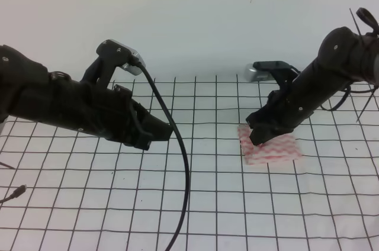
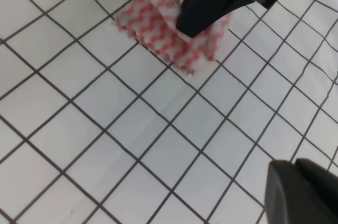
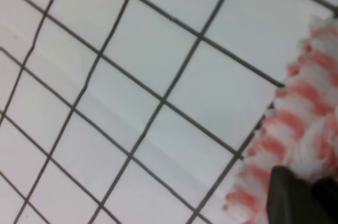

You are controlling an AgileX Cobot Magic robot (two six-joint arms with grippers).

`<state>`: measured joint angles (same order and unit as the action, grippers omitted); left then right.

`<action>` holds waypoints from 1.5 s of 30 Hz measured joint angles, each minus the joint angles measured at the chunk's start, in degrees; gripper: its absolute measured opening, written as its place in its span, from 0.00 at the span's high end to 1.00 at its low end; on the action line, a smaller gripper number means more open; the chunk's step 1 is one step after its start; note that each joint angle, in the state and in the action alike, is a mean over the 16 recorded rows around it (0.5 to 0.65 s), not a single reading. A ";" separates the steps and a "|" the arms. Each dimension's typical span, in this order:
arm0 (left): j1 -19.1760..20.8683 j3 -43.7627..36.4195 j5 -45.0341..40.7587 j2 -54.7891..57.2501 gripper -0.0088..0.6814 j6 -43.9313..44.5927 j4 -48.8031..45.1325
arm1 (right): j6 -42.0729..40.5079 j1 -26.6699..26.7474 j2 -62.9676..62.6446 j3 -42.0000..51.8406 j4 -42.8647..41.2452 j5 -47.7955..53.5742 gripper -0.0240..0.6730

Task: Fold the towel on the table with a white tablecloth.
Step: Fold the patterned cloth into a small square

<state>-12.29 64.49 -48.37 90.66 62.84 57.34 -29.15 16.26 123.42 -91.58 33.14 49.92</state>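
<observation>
Nearest the high camera lies the white tablecloth point(image 1: 118, 203), a smooth thin cloth printed with a fine black square grid and creased faintly in long straight lines. It covers the table point(image 1: 331, 227) from edge to edge. One black cable point(image 1: 185, 174) curves down across it from the left arm.

The left gripper point(image 1: 155, 134) is matte black hard plastic, wedge-shaped, and hangs above bare grid squares well apart from the towel. Only a dark corner of it shows in its own wrist view, so whether its fingers are spread or closed cannot be told.

Farther back and to the right sits the one towel point(image 1: 278, 149), a thin soft cloth with wavy pink-red and white stripes, folded into a small rumpled rectangle covering about five or six grid squares. Its edges are frilled and uneven.

The right gripper point(image 1: 259, 138), also matte black and tapered, comes down on the towel's left part, its tip touching the cloth. Its fingers appear drawn together, but whether they pinch the fabric is unclear.

The right arm carries one small grey wrist camera, and behind stands a plain white wall point(image 1: 189, 14).
</observation>
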 joint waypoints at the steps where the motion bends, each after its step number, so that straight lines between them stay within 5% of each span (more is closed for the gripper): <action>1: 0.00 0.00 -0.01 0.00 0.99 0.00 0.00 | -0.08 0.07 0.00 0.00 -0.01 -0.01 0.96; 7: 0.00 0.00 -0.09 0.00 0.99 0.00 0.00 | -0.27 0.38 0.00 0.00 -0.04 -0.02 0.89; 19: 0.00 0.00 -0.27 0.00 0.99 0.09 0.00 | 0.02 0.37 -0.17 -0.68 -0.10 -1.24 0.54; 23: 0.00 0.00 -0.31 0.00 0.99 0.15 0.00 | -0.40 0.34 -0.26 -1.75 -0.24 -1.47 0.49; 38: 0.00 0.00 -0.39 0.00 0.99 0.23 0.00 | -2.92 0.87 2.78 -4.53 0.97 1.04 0.92; 45: 0.00 0.00 -0.39 0.00 0.99 0.23 0.00 | -4.12 1.41 4.61 -5.12 2.96 0.97 0.96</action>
<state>-12.29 64.49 -48.76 90.66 63.08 57.34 -33.28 17.66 128.04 -96.70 36.10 50.89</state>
